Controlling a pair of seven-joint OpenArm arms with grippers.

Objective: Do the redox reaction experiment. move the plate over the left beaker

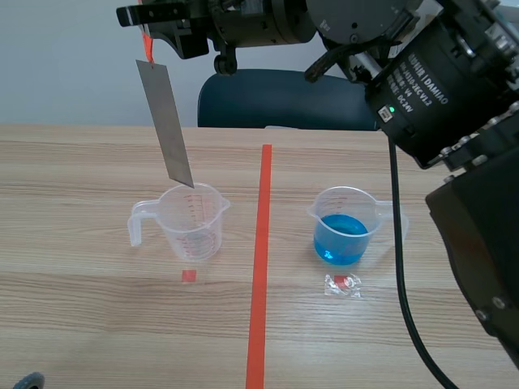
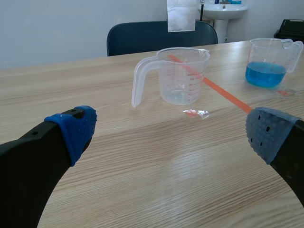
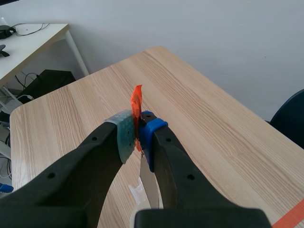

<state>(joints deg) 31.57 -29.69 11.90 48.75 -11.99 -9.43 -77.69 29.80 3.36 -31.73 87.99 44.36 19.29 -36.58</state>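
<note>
As right gripper (image 3: 137, 137) clamps it, plate (image 1: 166, 121) overhangs beaker (image 1: 190, 223).

This looks like a plain lab room. A wood-grain bench (image 1: 81, 308) carries two plastic measuring beakers, the left beaker (image 1: 188, 223) clear and the right beaker (image 1: 345, 227) holding blue liquid. A dark blue chair (image 1: 284, 101) stands on the far side. Elsewhere are a white sink (image 2: 223, 9) and a white desk (image 3: 33, 40) with cables.
</note>
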